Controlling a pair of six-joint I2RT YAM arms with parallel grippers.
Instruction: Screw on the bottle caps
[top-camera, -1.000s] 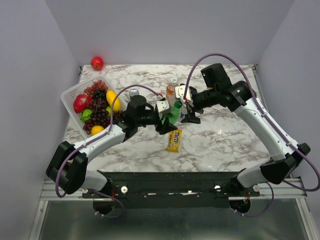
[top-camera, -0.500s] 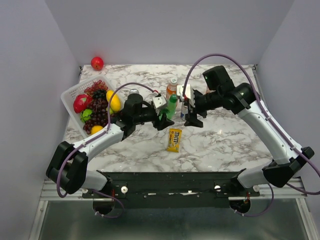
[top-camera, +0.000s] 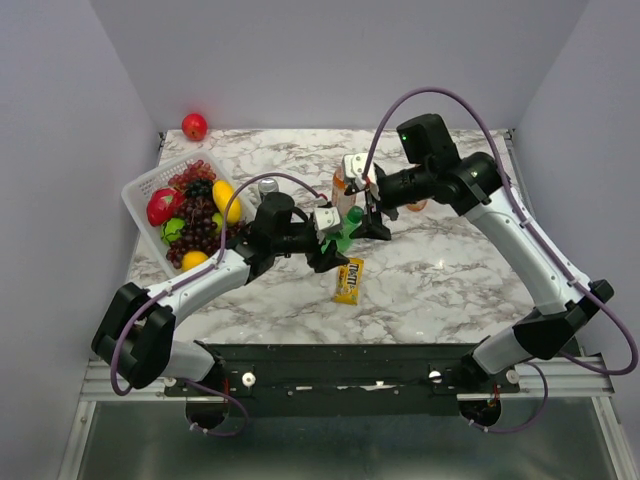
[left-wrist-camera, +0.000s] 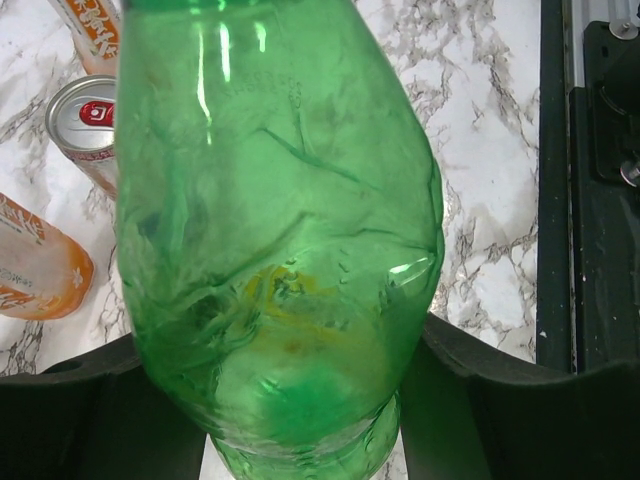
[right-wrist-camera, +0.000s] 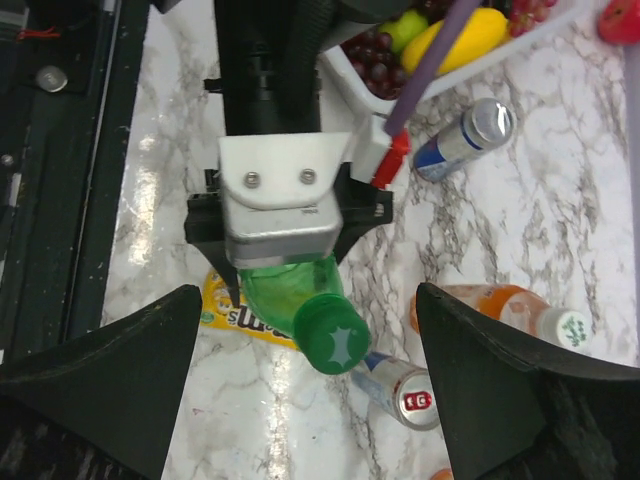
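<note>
The step in hand is the green one: the left fingers (left-wrist-camera: 90, 420) are clamping the lower body of the green bottle (left-wrist-camera: 280, 200) from both sides and are presenting it at a tilt above the middle of the desk (top-camera: 450, 270), neck pointing up toward the right arm. The dark green cap (right-wrist-camera: 332, 335) is sitting on that neck, and the right fingers (right-wrist-camera: 110, 380) are hanging wide apart, one on each side of it, gripping nothing. From the right wrist view the cap is looking seated squarely, but whether it is threaded down tight or only resting on the neck cannot be told. The next move is likely calling for the right arm to come down along the bottle's tilted axis so that both fingers are bracketing the cap's rim, then to close on it and turn the wrist while the left side is holding the bottle against the twist. The cap is small and the bottle wall looks thin and creased, so a hard squeeze from the left could be deforming the neck line and throwing the thread off. An orange bottle (right-wrist-camera: 490, 305) is standing on the desk just beyond, a white cap (right-wrist-camera: 567, 326) already at its mouth, and a second orange bottle (left-wrist-camera: 95, 30) is showing at the edge of the left wrist view, its top out of sight.
</note>
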